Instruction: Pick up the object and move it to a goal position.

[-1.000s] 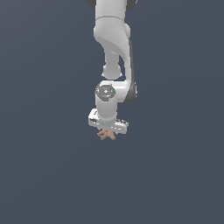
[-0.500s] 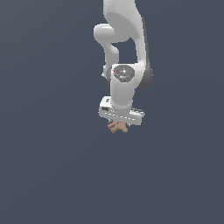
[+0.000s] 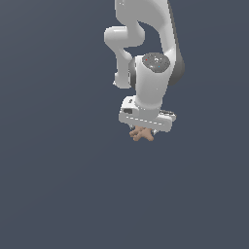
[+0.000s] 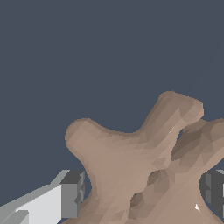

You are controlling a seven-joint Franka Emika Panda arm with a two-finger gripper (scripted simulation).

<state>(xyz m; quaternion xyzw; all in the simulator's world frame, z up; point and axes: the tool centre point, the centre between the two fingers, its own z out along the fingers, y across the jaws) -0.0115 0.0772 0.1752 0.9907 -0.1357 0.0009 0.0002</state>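
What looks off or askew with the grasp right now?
Nothing stands out. The tan-brown cross sits between the two fingers of the gripper, its bars poking out below the white hand in the exterior view. No damage shows.

A flat, uniform dark slate-blue ground [image 3: 53, 185] fills the exterior view from edge to edge. It carries no seams, markings, edges or texture, and no shadow can be made out on it. The same plain dark blue-grey surface [image 4: 65, 52] forms the backdrop across much of the wrist view. Whether this ground is a table or a floor cannot be determined from either view. No other non-task item is visible in either picture.
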